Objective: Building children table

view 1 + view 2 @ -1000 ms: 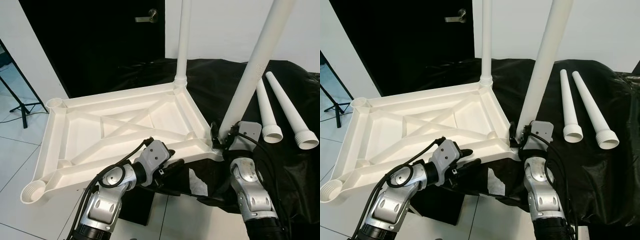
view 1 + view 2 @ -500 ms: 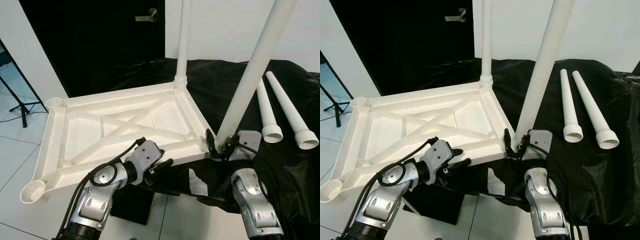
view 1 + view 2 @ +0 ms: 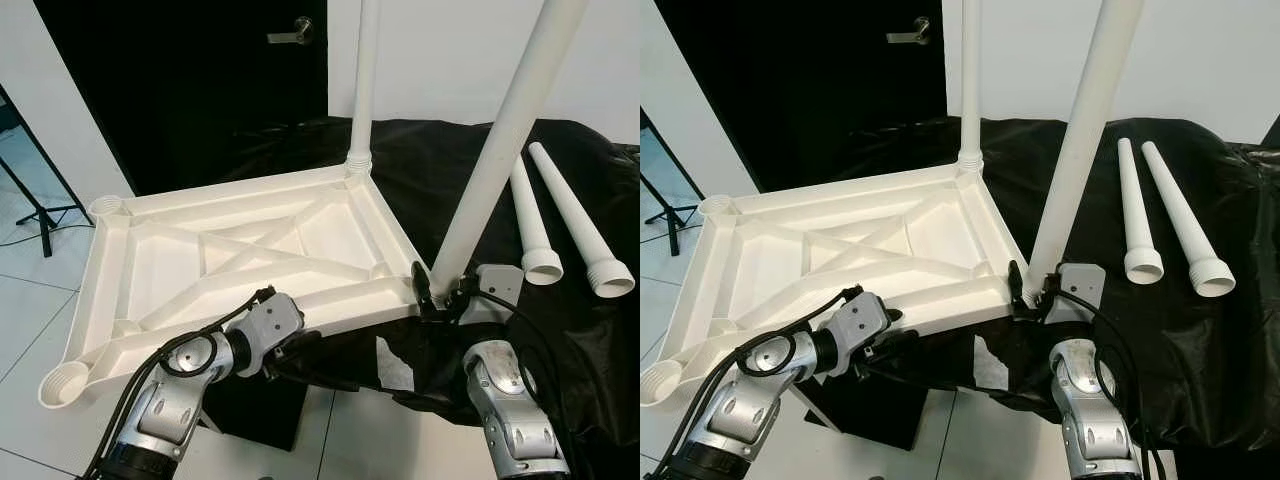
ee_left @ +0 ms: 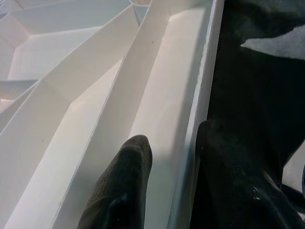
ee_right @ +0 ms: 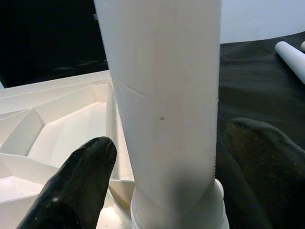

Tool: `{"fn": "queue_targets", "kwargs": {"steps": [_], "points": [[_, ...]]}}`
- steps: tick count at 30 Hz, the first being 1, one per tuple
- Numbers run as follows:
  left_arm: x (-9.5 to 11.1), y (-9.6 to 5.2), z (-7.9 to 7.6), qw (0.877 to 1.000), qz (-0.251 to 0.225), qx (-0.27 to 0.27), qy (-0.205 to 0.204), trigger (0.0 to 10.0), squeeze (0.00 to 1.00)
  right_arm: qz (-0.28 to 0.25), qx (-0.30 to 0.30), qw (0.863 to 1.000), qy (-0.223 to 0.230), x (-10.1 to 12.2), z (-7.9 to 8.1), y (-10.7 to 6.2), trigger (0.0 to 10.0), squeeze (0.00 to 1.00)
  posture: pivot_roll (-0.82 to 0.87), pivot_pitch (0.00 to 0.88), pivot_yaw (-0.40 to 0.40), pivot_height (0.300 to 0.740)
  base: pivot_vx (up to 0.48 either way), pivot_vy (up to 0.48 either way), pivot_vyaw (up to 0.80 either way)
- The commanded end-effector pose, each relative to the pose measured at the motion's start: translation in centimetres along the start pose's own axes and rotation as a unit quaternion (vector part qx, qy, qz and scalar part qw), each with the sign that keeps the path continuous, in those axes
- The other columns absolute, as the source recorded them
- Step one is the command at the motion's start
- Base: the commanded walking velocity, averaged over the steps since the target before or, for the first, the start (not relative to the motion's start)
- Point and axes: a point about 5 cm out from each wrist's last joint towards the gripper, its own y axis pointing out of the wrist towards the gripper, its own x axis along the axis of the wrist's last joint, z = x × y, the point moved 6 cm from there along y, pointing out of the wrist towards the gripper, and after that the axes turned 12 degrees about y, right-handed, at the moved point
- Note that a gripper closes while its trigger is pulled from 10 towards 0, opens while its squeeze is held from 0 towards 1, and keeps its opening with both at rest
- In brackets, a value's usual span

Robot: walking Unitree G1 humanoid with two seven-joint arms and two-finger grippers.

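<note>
Straddling the near rim of the upturned white tabletop [image 3: 230, 250], the left gripper [image 4: 169, 157] has one black finger [image 4: 125, 181] inside the moulded channel and the other outside against the black cloth; they sit narrowly apart with the rim wall between them, though whether they actually pinch it I cannot tell. The tabletop lies underside up, partly on the cloth-draped surface [image 3: 470, 170] and partly overhanging the tiled floor [image 3: 30, 330], so a slack hold could let it tip or slide off. An empty round socket [image 3: 65, 383] waits at the near left corner, another [image 3: 110, 207] at the far left. One leg [image 3: 364, 80] stands upright in the far corner. At the near right corner the right gripper [image 5: 162, 157] flanks the base of a second leg [image 3: 500, 150] with its fingers spread either side of it; that leg leans, so in my judgement it may bind or pop out of its socket if pushed at this angle. Two spare legs [image 3: 570, 220] lie close together on the cloth. Everything white is smooth, matte plastic: ribbed cross-bracing beneath the top, tapered tubes with flared collars for legs.
</note>
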Motion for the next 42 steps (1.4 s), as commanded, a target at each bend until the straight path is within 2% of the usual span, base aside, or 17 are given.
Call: {"fn": "queue_targets", "kwargs": {"steps": [1,4,5,6,7,10,11,12,13,14,15,25,28,30,33,39,42], "points": [[-1.7,-0.7,0.2,0.999,0.033,0.007,-0.009,10.0,0.0,0.002,0.003,1.0,0.001,0.0,0.2,0.1,10.0,0.0,0.02,0.0,0.011,0.74,0.0,0.0,0.0],[-1.9,-1.2,0.6,0.999,0.033,0.009,-0.016,10.0,0.0,0.004,0.003,1.0,0.002,-0.1,0.2,0.1,10.0,0.0,0.02,0.0,0.01,0.74,0.0,0.0,0.0],[-2.0,-1.3,0.7,0.999,0.031,0.012,-0.02,3.9,0.0,0.004,0.004,1.0,0.001,-0.1,0.2,0.1,10.0,0.0,0.02,0.0,0.01,0.74,0.0,0.0,0.0],[-2.0,-1.4,0.8,0.999,0.03,0.013,-0.022,3.9,0.0,0.004,0.004,1.0,0.001,-0.1,0.2,0.1,10.0,0.0,0.02,0.0,0.01,0.74,0.0,0.0,0.0],[-2.1,-1.5,0.9,0.999,0.03,0.012,-0.024,0.0,0.0,0.004,0.004,1.0,0.001,-0.1,0.3,0.2,10.0,0.0,0.02,0.0,0.012,0.74,0.0,0.0,0.0],[-2.2,-1.6,1.1,0.999,0.033,0.009,-0.02,0.0,0.0,0.004,0.005,1.0,0.002,-0.1,0.3,0.3,10.0,0.0,0.02,0.0,0.012,0.74,0.0,0.0,0.0],[-2.2,-1.6,1.2,0.999,0.034,0.004,-0.018,1.6,0.0,0.004,0.005,1.0,0.002,-0.1,0.3,0.3,10.0,0.0,0.02,0.0,0.013,0.74,0.0,0.0,0.0],[-2.1,-1.6,1.2,0.999,0.033,0.001,-0.012,1.5,0.0,0.004,0.005,1.0,0.002,0.0,0.3,0.4,10.0,0.0,0.02,0.0,0.013,0.74,0.0,0.0,0.0],[-2.1,-1.5,1.2,0.999,0.033,-0.002,-0.006,3.9,0.0,0.004,0.004,1.0,0.001,0.0,0.3,0.4,10.0,0.0,0.02,0.0,0.014,0.74,0.0,0.0,0.0],[-2.1,-1.5,1.2,0.999,0.033,-0.002,-0.006,3.9,0.0,0.004,0.004,1.0,0.001,0.0,0.3,0.4,10.0,0.0,0.02,0.0,0.014,0.74,0.0,0.0,0.0],[-2.0,-1.2,1.3,0.999,0.035,-0.003,0.0,10.0,0.0,0.004,0.003,1.0,0.001,0.0,0.2,0.4,10.0,0.0,0.02,0.0,0.014,0.74,0.0,0.0,0.0],[-0.2,2.1,1.0,1.0,0.023,-0.013,0.015,10.0,0.0,0.002,-0.004,1.0,0.005,-0.1,0.3,0.6,10.0,0.0,0.02,0.0,0.022,0.74,0.0,0.0,0.0],[0.8,4.7,0.7,0.999,0.027,-0.013,0.02,10.0,0.0,0.0,-0.007,1.0,0.008,-0.1,0.4,0.7,10.0,0.0,0.01,0.0,0.029,0.74,0.0,0.0,0.0],[1.1,5.4,0.8,0.999,0.029,-0.012,0.023,10.0,0.0,0.0,-0.007,1.0,0.009,-0.1,0.4,0.8,10.0,0.0,0.01,0.0,0.03,0.74,0.0,0.0,0.0],[1.6,6.3,1.0,0.999,0.031,-0.007,0.021,10.0,0.0,-0.001,-0.008,1.0,0.011,0.0,0.5,0.8,10.0,0.0,0.01,0.0,0.033,0.74,0.0,0.0,0.0],[3.9,10.1,2.6,0.998,0.049,0.021,0.03,10.0,0.0,-0.002,-0.011,1.0,0.015,-0.1,0.8,0.9,10.0,0.0,0.0,0.0,0.043,0.74,0.0,0.0,0.0],[4.9,10.9,3.0,0.998,0.043,0.03,0.028,10.0,0.0,-0.002,-0.012,1.0,0.016,-0.2,0.9,0.9,10.0,0.0,0.0,0.0,0.047,0.74,0.0,0.0,0.0]]}}
